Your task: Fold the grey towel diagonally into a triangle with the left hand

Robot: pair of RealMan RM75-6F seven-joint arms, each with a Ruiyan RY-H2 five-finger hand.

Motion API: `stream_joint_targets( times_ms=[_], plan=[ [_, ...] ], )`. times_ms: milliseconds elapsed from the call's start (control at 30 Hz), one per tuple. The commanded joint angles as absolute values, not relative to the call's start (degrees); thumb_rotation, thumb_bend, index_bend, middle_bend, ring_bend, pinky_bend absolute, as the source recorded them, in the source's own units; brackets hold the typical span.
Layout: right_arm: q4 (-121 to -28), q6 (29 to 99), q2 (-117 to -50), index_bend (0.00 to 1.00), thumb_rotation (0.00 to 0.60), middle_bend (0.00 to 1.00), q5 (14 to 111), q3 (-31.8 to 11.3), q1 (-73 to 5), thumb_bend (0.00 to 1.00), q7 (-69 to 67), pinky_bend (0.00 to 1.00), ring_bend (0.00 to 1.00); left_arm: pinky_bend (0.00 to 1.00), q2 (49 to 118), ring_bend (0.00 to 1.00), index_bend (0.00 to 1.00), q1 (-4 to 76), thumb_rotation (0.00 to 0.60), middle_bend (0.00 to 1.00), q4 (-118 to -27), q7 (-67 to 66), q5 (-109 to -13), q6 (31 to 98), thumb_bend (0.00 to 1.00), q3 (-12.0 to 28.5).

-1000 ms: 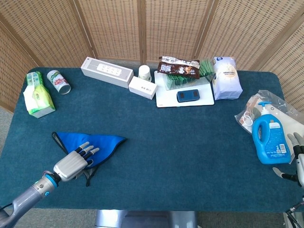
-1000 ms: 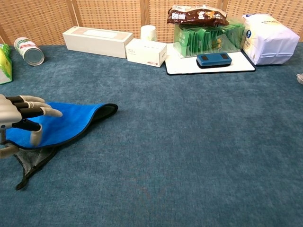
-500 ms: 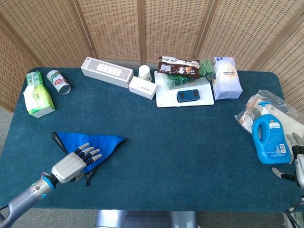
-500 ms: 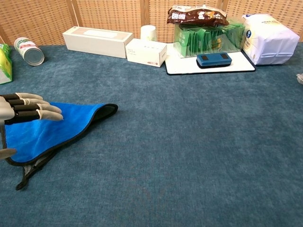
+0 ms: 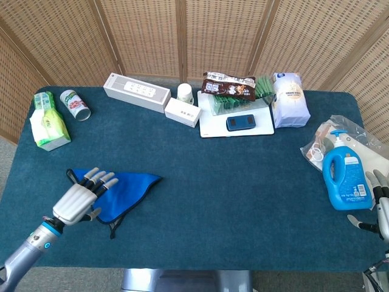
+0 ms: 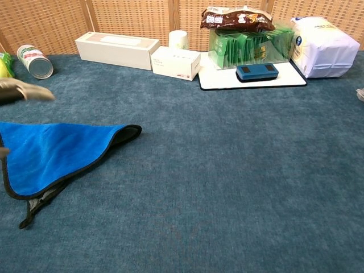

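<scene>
Towel (image 5: 124, 187), folded into a triangle, lies flat beneath the spread, empty left hand (image 5: 78, 199).

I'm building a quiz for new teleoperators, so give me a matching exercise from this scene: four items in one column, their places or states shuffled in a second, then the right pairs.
Items:
1. towel
2. can
3. detergent bottle
4. left hand

Places or states:
A. lying flat near the table's right edge
B. lying on its side at the back left
C. folded into a triangle, blue side up
D. fingers spread, holding nothing

Pairs: 1-C, 2-B, 3-A, 4-D
</scene>
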State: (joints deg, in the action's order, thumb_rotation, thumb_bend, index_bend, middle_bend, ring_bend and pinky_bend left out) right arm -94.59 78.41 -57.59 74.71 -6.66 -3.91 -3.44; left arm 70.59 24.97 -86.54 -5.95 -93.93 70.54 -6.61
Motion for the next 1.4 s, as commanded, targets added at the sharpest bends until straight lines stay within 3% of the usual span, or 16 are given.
stream_joint_targets(
  times_ms=[33, 300, 733, 1400],
  plan=[
    [-94.5, 78.8, -57.9, 0.0, 0.6, 0.0, 74.9, -6.6, -3.9, 0.0, -2.8, 0.0, 0.0, 0.0, 71.5, 0.0, 0.0, 22.5, 0.6, 0.0, -86.9, -7.0, -90.3, 72.8, 0.41, -4.6],
    [-94.5, 80.7, -58.8, 0.0, 0.6, 0.0, 75.7, -6.7, -3.7, 0.0, -0.8, 0.0, 0.0, 0.0, 71.3, 0.0, 0.0, 16.1, 0.6, 0.0, -89.2, -7.3, -83.2, 79.9, 0.41, -1.5],
    [-94.4, 83.0, -59.0, 0.0, 0.6, 0.0, 75.4, -7.7, -2.9, 0.0, -1.3, 0.0, 0.0, 0.0, 66.9, 0.0, 0.0, 9.2, 0.6, 0.0, -93.3, -8.4, -81.4, 85.9, 0.41, -1.9],
    [-93.9, 86.3, -60.7, 0.0, 0.6, 0.0, 77.4, -7.4, -2.1, 0.0, 2.3, 0.0, 0.0, 0.0, 65.1, 0.0, 0.0, 5.9, 0.6, 0.0, -91.1, -5.3, -90.4, 91.0, 0.41, -2.8]
  ],
)
